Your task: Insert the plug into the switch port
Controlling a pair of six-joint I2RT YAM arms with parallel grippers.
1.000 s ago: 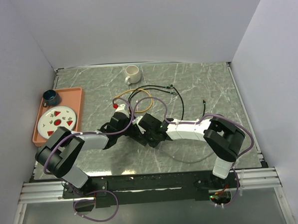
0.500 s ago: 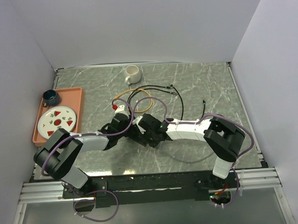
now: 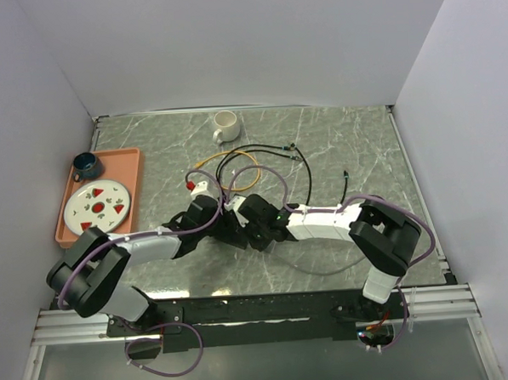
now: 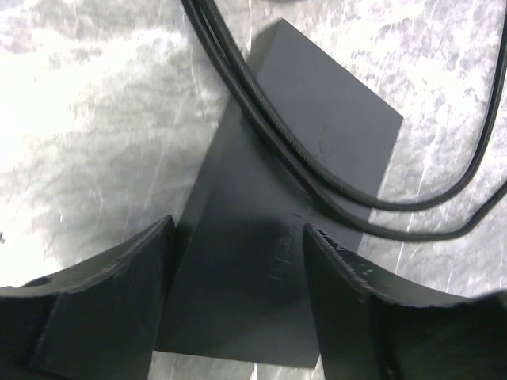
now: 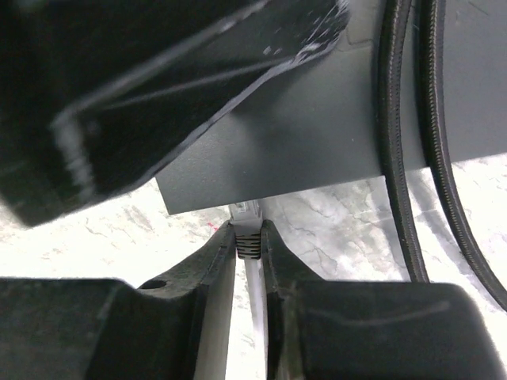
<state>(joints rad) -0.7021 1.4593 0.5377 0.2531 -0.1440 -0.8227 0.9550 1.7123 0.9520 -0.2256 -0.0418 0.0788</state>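
The flat matte-black box (image 4: 293, 198) lies on the marble table (image 3: 354, 151), mostly hidden under both grippers in the top view (image 3: 232, 232). My left gripper (image 4: 238, 261) is open, with its jaws apart over the box's near end; I cannot tell if they touch it. My right gripper (image 5: 249, 245) is shut on the plug (image 5: 248, 236), a pale connector with a ribbed boot. The plug's tip is against the box's narrow edge (image 5: 301, 158), where the switch port is hidden behind it. A left finger (image 5: 158, 87) hangs over the box's top.
Two black cables (image 4: 317, 182) cross the box and loop over the table (image 3: 304, 166) beside a yellow cable (image 3: 235, 159). A white mug (image 3: 225, 126) stands at the back. An orange tray (image 3: 116, 152) at the left holds a plate (image 3: 97, 202) and a blue cup (image 3: 86, 165).
My left arm has stretched out, its elbow dropping toward the left front, and its wrist has shifted slightly left. The right gripper stays at the box with the plug.
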